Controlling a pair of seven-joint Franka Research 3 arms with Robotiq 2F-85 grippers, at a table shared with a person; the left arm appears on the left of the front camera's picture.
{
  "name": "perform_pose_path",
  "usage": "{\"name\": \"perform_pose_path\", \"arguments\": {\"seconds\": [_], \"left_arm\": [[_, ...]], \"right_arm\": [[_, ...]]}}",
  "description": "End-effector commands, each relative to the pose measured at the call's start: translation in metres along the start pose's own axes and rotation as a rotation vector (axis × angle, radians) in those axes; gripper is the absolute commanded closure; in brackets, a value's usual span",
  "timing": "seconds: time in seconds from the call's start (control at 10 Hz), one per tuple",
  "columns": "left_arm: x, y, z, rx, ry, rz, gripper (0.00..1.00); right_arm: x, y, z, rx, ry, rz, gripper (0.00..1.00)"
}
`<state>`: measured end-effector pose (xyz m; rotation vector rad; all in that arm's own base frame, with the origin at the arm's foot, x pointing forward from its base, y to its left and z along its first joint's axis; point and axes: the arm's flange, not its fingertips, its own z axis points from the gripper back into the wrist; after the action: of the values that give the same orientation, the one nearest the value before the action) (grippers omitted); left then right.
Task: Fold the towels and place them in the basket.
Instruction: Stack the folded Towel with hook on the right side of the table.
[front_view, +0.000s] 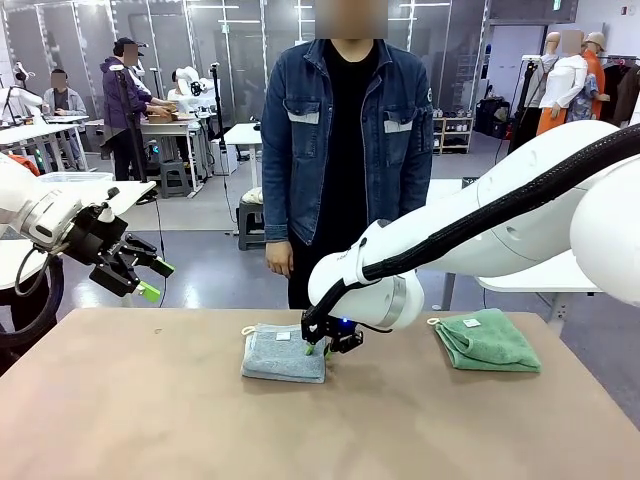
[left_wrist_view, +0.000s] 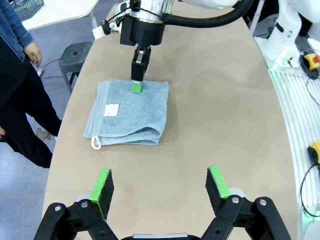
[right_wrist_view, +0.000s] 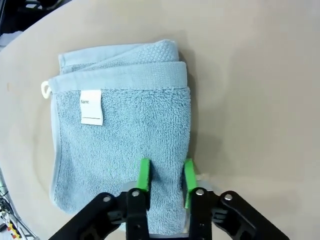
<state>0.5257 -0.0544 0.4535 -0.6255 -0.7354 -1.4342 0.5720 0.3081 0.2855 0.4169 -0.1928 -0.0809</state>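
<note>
The right gripper (front_view: 326, 349) bears down on the folded blue-grey towel (front_view: 284, 353) near the middle of the worktop (front_view: 150, 420), its green pads (right_wrist_view: 144, 175) drawn close together and closing on the towel's right-hand edge. From the right wrist camera, the two pads stand upright with a strip of pile lying between them, and the towel spreads away from the fingers, with a white label (right_wrist_view: 91, 107) on its top face and a small white loop (right_wrist_view: 45, 90) at one corner. The folded layers show as stacked edges along the far side in that view. The white right arm (front_view: 480, 225) sweeps in from the worktop's right edge and crosses to the centre.

The left gripper (front_view: 145, 279) hangs in the air above the worktop's far left corner, jaws spread wide and empty; its own camera looks between the parted pads (left_wrist_view: 102, 186) at the blue-grey towel (left_wrist_view: 127, 112) beyond.

The mint green towel (front_view: 487, 340) lies folded near the far right corner, a white tag on top, well apart from the other towel.

A person in a denim jacket (front_view: 345, 140) stands at the far edge, one hand (front_view: 279, 259) hanging at the side.
</note>
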Motion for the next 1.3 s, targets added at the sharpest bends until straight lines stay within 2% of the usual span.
{"name": "perform_pose_path", "arguments": {"seconds": [0.0,0.1,0.2,0.3,0.4,1.2], "left_arm": [[0.0015,-0.0005,0.0015,0.003,-0.001,-0.003,0.06],[0.0015,-0.0005,0.0015,0.003,-0.001,-0.003,0.06],[0.0015,-0.0005,0.0015,0.003,-0.001,-0.003,0.06],[0.0015,-0.0005,0.0015,0.003,-0.001,-0.003,0.06],[0.0015,-0.0005,0.0015,0.003,-0.001,-0.003,0.06],[0.0015,-0.0005,0.0015,0.003,-0.001,-0.003,0.06]], "right_arm": [[0.0009,0.0013,-0.0024,-0.02,0.006,-0.012,0.93],[0.0008,0.0016,-0.0022,-0.022,0.008,-0.011,0.76],[0.0009,0.002,-0.0025,-0.026,0.017,-0.011,1.0],[0.0013,0.0019,-0.0023,-0.028,0.021,-0.008,0.95],[0.0018,0.0019,-0.002,-0.031,0.027,-0.004,1.0],[0.0007,0.0015,0.0004,-0.005,0.024,0.004,1.0]]}}
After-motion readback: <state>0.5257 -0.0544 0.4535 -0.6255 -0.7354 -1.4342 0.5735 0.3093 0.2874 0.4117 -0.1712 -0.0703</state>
